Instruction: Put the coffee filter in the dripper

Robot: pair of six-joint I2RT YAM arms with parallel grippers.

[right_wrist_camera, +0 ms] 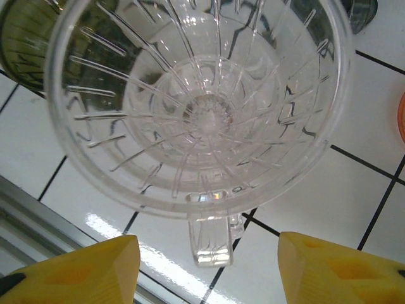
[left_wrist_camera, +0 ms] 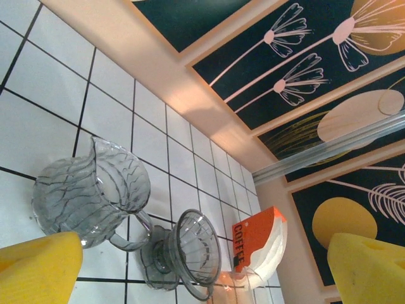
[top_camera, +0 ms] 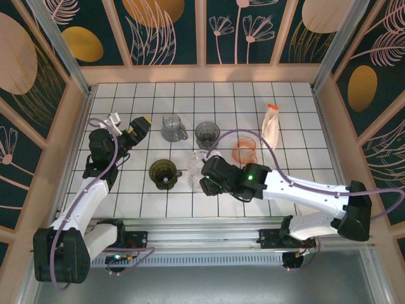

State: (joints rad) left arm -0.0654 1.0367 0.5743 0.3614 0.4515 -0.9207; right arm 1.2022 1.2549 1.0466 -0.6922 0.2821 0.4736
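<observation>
The dripper [right_wrist_camera: 202,107] sits straight below my right gripper [right_wrist_camera: 205,263] near the table's [top_camera: 297,101] front edge, handle pointing between its wide-spread jaws; my left gripper [top_camera: 140,125], also wide, is farther off.

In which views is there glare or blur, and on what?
Right wrist view: a bright glare streak on the tile beside the sharp clear dripper; the right fingertips look soft. Left wrist view: the glass jug is sharp, the left fingertips are blurred. Top view: evenly lit.
</observation>
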